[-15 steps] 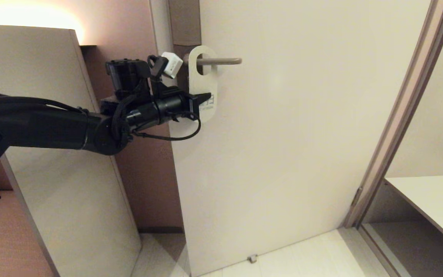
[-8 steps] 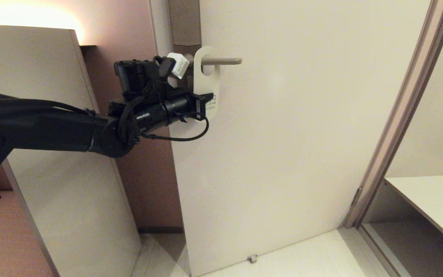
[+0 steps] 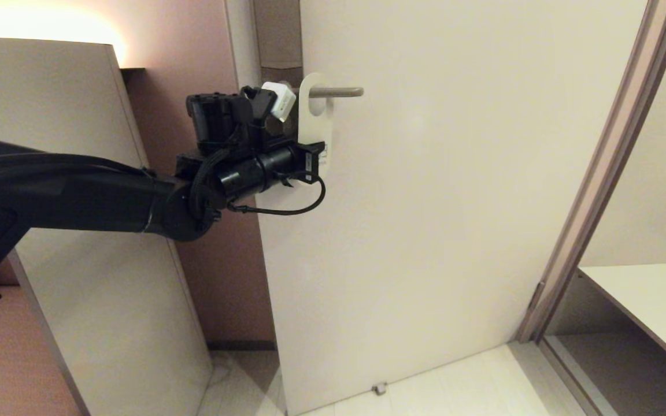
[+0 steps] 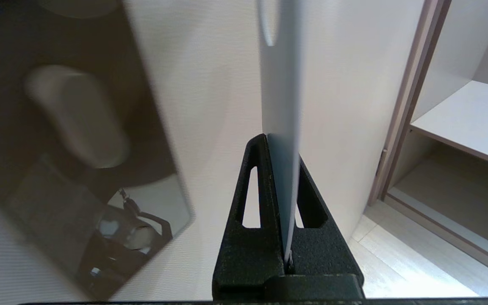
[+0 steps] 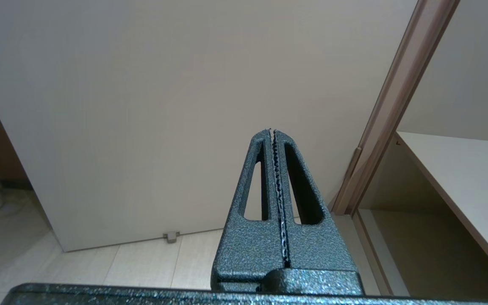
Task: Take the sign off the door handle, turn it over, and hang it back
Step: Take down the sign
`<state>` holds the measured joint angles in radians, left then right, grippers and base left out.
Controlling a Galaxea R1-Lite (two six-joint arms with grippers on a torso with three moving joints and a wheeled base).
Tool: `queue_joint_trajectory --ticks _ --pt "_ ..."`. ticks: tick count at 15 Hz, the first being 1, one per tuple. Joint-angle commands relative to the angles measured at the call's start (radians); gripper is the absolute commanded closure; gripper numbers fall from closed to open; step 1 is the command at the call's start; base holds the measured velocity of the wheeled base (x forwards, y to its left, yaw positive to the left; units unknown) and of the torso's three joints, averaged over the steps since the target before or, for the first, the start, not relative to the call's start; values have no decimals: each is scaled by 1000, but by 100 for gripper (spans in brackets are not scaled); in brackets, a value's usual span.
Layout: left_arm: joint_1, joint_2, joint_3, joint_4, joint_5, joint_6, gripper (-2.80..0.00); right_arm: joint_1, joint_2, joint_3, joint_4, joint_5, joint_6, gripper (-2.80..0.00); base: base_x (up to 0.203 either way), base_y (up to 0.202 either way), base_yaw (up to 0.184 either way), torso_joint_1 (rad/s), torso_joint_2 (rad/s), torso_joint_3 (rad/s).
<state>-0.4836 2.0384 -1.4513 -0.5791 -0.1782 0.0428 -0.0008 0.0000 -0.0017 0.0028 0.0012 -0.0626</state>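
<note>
Head view: the sign [image 3: 312, 124] is hanging in the upper middle of the frame w/ its white face showing, its oval hole looped over the door handle [image 3: 336, 92]. The handle's free tip is sticking out to the right of the sign, so there's bare lever on that side & a wide stretch of plain door [image 3: 437, 219] beyond it. The left gripper [image 3: 311, 155] is pinching the sign's lower part, fingers clamped on the card. The left arm is reaching in from the left edge, roughly level, wrist close to the door's edge; a panel [image 3: 78, 231] is standing just behind/under the arm, leaving little room on that side.

Left wrist view: the sign [image 4: 281, 106] is showing nearly edge-on, running up from between the closed fingers of the left gripper [image 4: 284, 146] toward the top of the frame, the hole just visible at top centre. Door frame [image 4: 409, 97] & a shelf [image 4: 468, 123] are sitting at right, well apart from the card.

Right wrist view: the right gripper [image 5: 273, 132] is pressed together on nothing, facing the door [image 5: 163, 106] w/ floor at the bottom of the frame.
</note>
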Motion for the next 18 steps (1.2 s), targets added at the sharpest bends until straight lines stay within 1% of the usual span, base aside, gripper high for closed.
queue_joint_trajectory --ticks 1,5,7,14,18 --pt "-18 5 -2 -4 28 0 0 -1 1 0 0 0 0 0 0 0 0 0 0 0" --pt "-36 13 -4 -5 113 1 0 0 0 0 0 0 0 0 0 0 0 0 0 0" --pt "-44 14 -4 -5 142 1 0 -1 0 0 0 0 0 0 0 0 0 0 0 0" --pt "-72 11 -21 -4 149 2 0 1 0 0 0 0 0 0 0 0 0 0 0 0" --pt "-93 17 -69 30 149 13 0 -1 0 0 0 0 0 0 0 0 0 0 0 0"
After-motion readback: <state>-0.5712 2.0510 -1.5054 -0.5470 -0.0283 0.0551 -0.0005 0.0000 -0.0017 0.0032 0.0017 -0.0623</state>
